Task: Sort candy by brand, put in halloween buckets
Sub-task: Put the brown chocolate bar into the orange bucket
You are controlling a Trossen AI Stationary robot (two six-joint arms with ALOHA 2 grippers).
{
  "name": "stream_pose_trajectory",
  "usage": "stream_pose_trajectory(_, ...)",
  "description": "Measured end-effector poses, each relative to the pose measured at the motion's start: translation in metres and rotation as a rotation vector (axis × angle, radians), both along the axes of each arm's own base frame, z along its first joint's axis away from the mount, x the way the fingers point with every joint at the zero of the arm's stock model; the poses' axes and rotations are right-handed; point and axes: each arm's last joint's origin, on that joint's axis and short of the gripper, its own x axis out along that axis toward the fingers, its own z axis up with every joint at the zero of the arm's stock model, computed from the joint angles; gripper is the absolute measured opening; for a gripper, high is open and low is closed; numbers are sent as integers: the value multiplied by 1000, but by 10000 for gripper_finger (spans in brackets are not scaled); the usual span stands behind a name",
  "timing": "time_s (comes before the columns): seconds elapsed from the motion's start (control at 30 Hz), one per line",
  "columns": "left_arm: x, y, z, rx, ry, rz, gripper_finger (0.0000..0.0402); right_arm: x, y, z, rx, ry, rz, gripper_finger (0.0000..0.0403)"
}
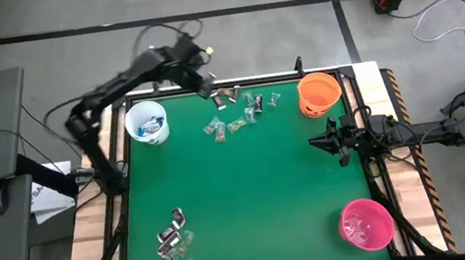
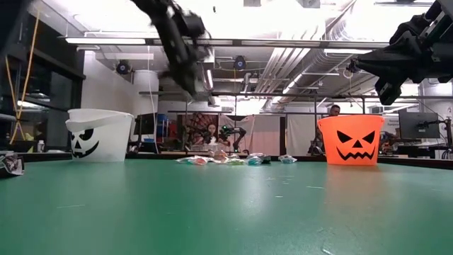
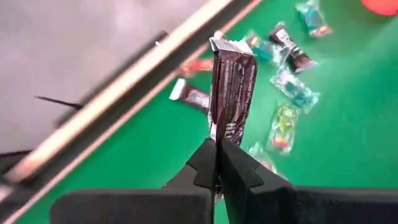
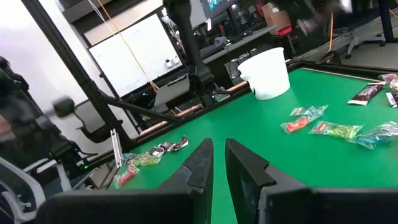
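Between the closed jaws of the left gripper (image 3: 217, 149), a dark brown foil-wrapped candy bar (image 3: 231, 84) stands upright, pinched by its lower end above the far edge of the green felt desk (image 1: 250, 191). Below lies a scatter of small clear-greenish and brown wrapped sweets (image 1: 239, 111). The white plastic bucket (image 1: 147, 122) sits to the left, the orange plastic bucket (image 1: 318, 92) to the right, the bright pink plastic bucket (image 1: 366, 223) at near right. The right gripper (image 4: 217, 158) waits at the right edge, jaws narrowly parted. Carry level and release directly over the matching bucket's mouth.
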Motion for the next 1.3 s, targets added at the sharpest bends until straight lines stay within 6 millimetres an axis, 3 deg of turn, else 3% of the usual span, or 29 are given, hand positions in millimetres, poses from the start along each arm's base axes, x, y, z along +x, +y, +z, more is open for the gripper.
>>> stream_pose_trajectory(0.1, -23, -24, 22, 68, 33, 60, 1, 0, 0, 0, 0, 0, 0, 35)
stream_pose_trajectory(0.27, -55, -64, 31, 82, -20, 153, 0, 0, 0, 0, 0, 0, 1, 35)
stream_pose_trajectory(0.4, -68, -86, 26, 73, -101, 210, 0, 0, 0, 0, 0, 0, 0, 35)
stream_pose_trajectory(0.5, -67, -89, 29, 88, -184, 237, 0, 0, 0, 0, 0, 0, 0, 35)
stream_pose_trajectory(0.63, -40, -76, 31, 113, -324, 171, 0, 0, 0, 0, 0, 0, 1, 35)
stream_pose_trajectory(0.9, 52, -46, 13, 82, -440, 6, 0, 0, 0, 0, 0, 0, 0, 35)
stream_pose_trajectory(1.13, 131, -52, 0, 72, -549, -160, 0, 0, 0, 0, 0, 0, 0, 35)
stream_pose_trajectory(1.3, 166, -63, -14, 100, -610, -210, 0, 0, 0, 0, 0, 0, 0, 35)
